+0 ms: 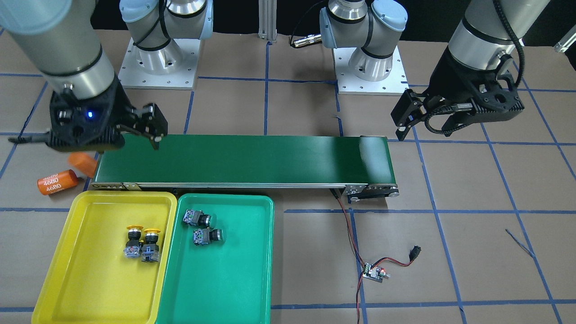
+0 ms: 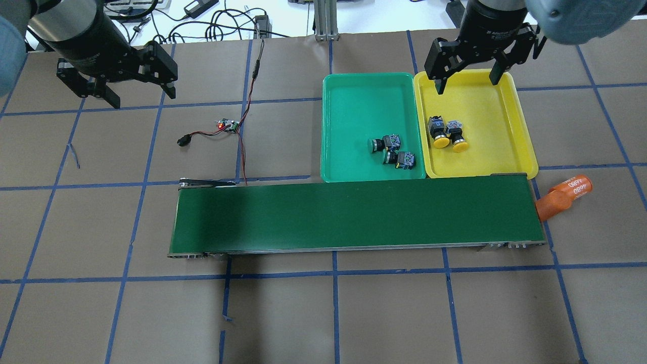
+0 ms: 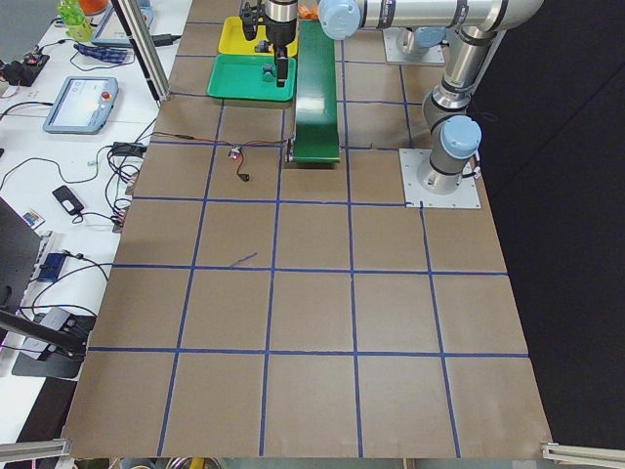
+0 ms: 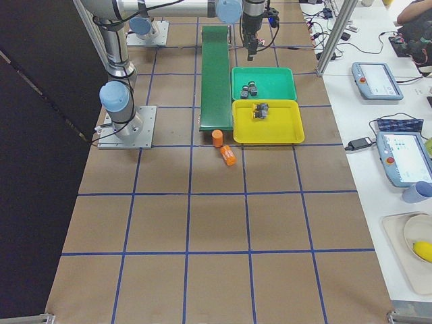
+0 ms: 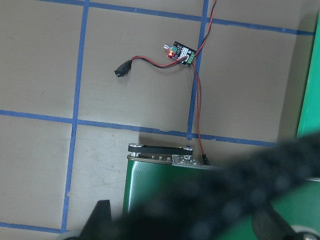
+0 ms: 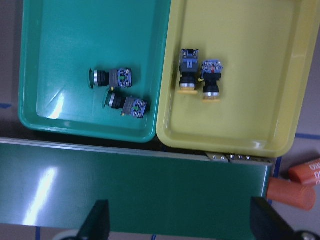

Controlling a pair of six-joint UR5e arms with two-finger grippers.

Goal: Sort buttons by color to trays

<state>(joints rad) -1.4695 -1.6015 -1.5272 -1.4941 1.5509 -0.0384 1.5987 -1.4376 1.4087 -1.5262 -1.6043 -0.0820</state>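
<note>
- My left gripper [image 2: 143,98] hangs above bare tabletop [image 2: 101,227], fingers spread wide. It holds nothing and touches nothing.
- Just to its right lies a small circuit board [image 2: 228,125] with red-black wires. My left wrist camera looks down on it and on the near end of the conveyor belt [image 2: 354,217].
- The long dark green conveyor belt runs across the middle of the tabletop with nothing on it.
- The green tray [image 2: 354,101] sits against the belt's far edge. Both green-capped buttons [image 2: 384,144] lie on their sides in it, close together, in the corner nearest the belt and the yellow tray.
- The yellow tray [image 2: 485,111] touches the green tray's right side. Both yellow mushroom-capped buttons [image 2: 438,132] lie in it side by side, touching, caps toward the belt.
- My right gripper [image 2: 467,86] hovers over the yellow tray's far end, jaws wide apart and empty, well clear of the buttons below.
- Two orange cylinders [image 2: 571,189] lie on the tabletop past the belt's right end. One is marked "4680".
</note>
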